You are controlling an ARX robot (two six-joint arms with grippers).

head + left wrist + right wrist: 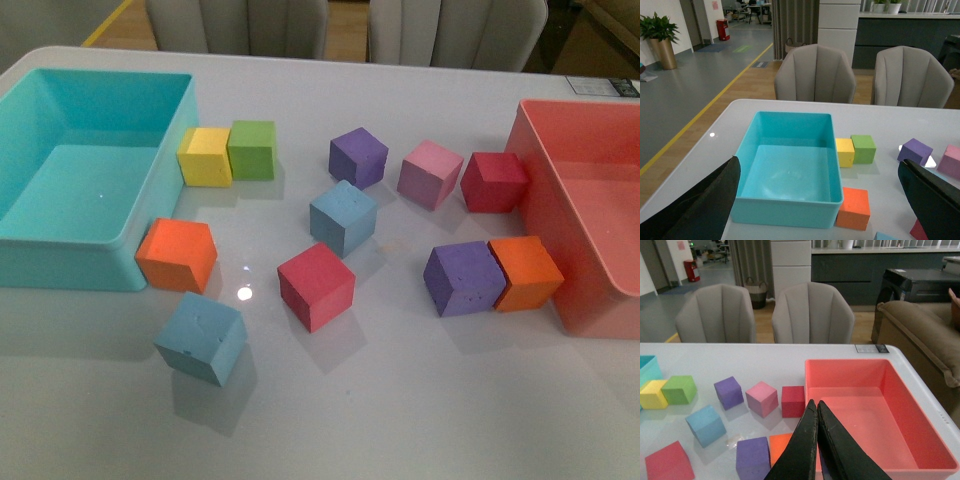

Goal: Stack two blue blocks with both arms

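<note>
Two light blue blocks lie apart on the white table. One blue block [343,217] sits near the middle, and the right wrist view shows it too [706,425]. The other blue block [201,338] lies near the front left, past an orange cube; only its corner [887,236] shows in the left wrist view. Neither arm appears in the front view. My left gripper [819,165] hangs open short of the turquoise bin, on its near side, holding nothing. My right gripper [815,404] is shut and empty, held back on the near side of the salmon bin.
A turquoise bin [60,250] stands at the left and a salmon bin [545,215] at the right. Around the blue blocks lie yellow [205,157], green [252,150], orange [177,255], red [316,286], purple [463,278] and pink [430,174] cubes. Chairs stand behind the table.
</note>
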